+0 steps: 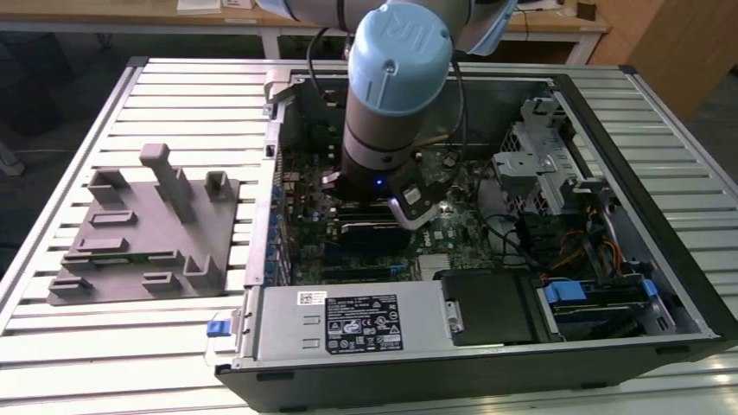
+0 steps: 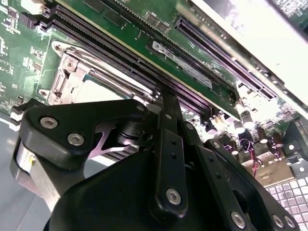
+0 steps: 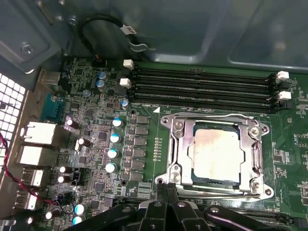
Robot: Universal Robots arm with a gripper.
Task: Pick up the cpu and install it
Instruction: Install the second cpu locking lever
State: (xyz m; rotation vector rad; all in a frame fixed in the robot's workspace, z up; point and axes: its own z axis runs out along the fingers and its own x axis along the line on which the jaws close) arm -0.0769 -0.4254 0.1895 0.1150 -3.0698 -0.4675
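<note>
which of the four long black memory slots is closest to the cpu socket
The slot lying right alongside the metal frame that surrounds the cpu; the other three run parallel farther off, toward the case wall.

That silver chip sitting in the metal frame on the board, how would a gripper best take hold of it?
Probably from straight above, by two opposite edges. The cpu lies flat, face up, within the metal frame, which hems it in on every side, so no sideways approach is open. Its smooth top offers nothing to pinch. The gripper sits beside the frame.
</note>
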